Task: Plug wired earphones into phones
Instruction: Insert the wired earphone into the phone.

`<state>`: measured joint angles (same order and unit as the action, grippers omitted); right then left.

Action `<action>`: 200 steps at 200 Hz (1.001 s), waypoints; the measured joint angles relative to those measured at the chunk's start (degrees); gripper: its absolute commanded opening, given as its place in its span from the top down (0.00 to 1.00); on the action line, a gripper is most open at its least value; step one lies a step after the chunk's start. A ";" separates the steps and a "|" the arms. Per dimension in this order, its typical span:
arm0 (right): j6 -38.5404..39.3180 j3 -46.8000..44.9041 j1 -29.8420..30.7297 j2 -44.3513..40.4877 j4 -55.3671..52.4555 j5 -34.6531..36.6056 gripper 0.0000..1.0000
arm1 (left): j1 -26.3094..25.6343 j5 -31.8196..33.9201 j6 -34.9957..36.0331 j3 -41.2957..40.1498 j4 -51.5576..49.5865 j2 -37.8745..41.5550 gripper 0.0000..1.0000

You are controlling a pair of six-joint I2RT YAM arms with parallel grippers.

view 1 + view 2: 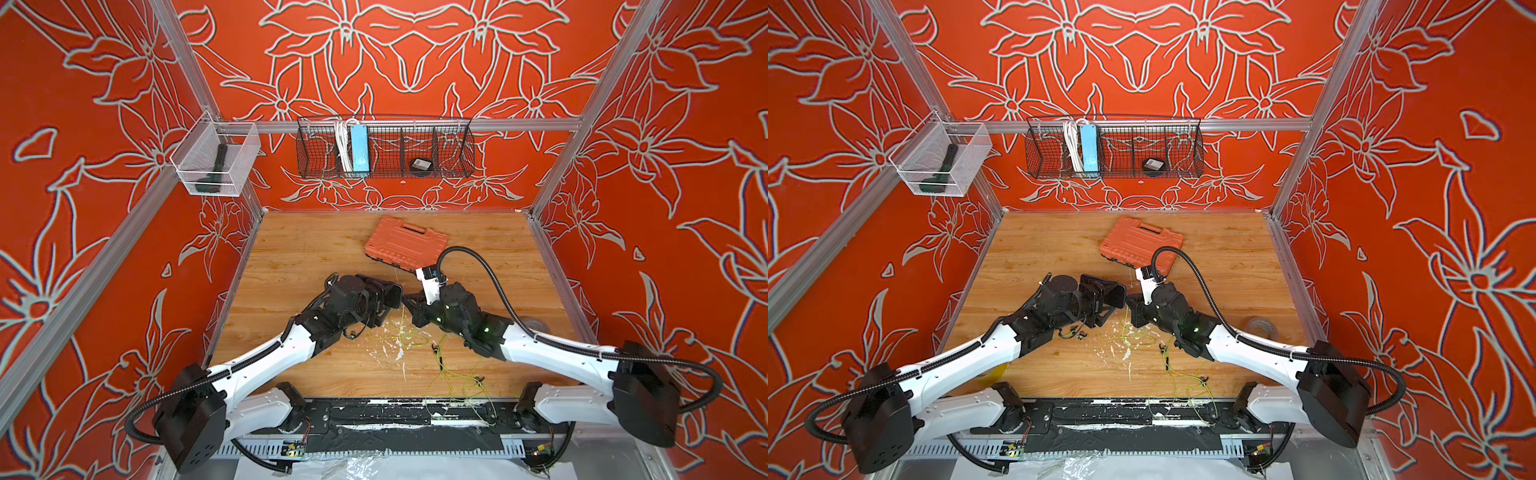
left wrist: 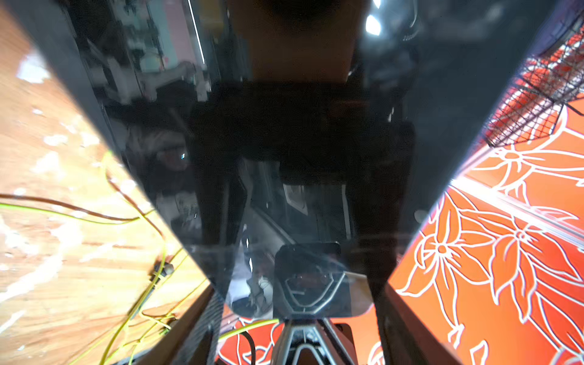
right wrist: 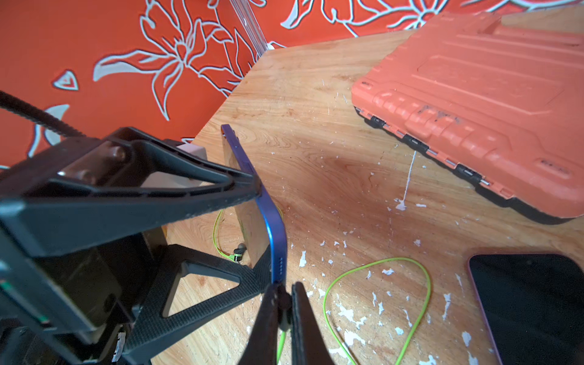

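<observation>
My left gripper (image 1: pixel 384 297) is shut across the width of a blue-edged phone (image 2: pixel 300 158) and holds it on edge above the table, its dark screen filling the left wrist view. My right gripper (image 3: pixel 284 294) is shut on the black plug (image 3: pixel 283 300) of one set of wired earphones. The plug's tip meets the phone's blue end (image 3: pixel 278 252); whether it is seated I cannot tell. The yellow-green cable (image 3: pixel 379 262) loops over the table. A second phone (image 3: pixel 531 303) lies flat. More earphone cable (image 1: pixel 457 374) trails toward the front edge.
The orange ribbed case (image 1: pixel 405 241) lies just behind the grippers. A tape roll (image 1: pixel 536 326) sits by the right arm. A wire basket (image 1: pixel 384 147) and a clear bin (image 1: pixel 216 158) hang on the walls. White paint flecks (image 1: pixel 399 353) mark the wooden table.
</observation>
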<state>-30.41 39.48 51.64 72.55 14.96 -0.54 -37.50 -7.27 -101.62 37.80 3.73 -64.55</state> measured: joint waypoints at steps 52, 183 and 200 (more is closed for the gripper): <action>-1.57 0.20 0.85 0.39 -0.63 2.40 0.88 | 0.02 0.59 0.02 -0.02 -1.18 0.09 0.52; 0.20 -6.14 0.28 -29.29 -18.10 16.44 0.11 | -0.70 4.22 10.58 11.74 -16.70 -16.46 0.54; 0.96 -6.14 -2.73 -33.70 -23.67 21.88 0.11 | -0.68 5.55 11.93 14.56 -19.04 -20.68 0.53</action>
<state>-29.45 33.34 48.90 38.85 -8.71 21.34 -38.17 -1.72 -89.69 52.36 -15.31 -85.23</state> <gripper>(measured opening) 0.888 0.706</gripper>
